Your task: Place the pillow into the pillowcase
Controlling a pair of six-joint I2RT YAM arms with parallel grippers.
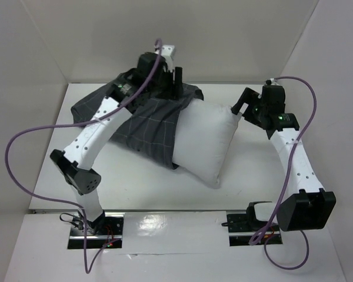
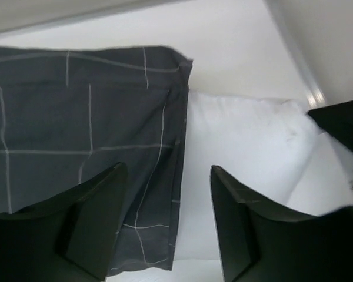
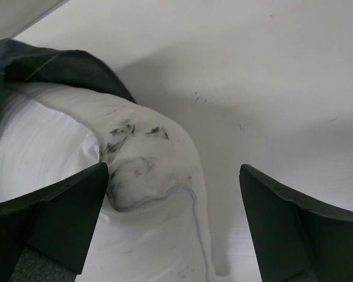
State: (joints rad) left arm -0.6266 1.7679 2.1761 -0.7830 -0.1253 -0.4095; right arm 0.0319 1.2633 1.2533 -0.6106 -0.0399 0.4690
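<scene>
As the pillow [image 1: 209, 144] lies partly sleeved in the pillowcase [image 1: 142, 124] near the far edge of the counter [image 1: 265, 182], both look light, soft, limp | hold: case hem, pillow's free corner | left end effector [image 2: 167, 176] parted, empty, above hem | right end effector [image 3: 175, 176] wide, empty | obstacle: bunched cloth, back wall [image 1: 223, 41]

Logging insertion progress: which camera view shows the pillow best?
Top external. There the pillow shows almost whole, its left end covered by the pillowcase. The left wrist view shows only a white stretch beside the case's hem. The right wrist view shows only one smudged corner, close up.
</scene>
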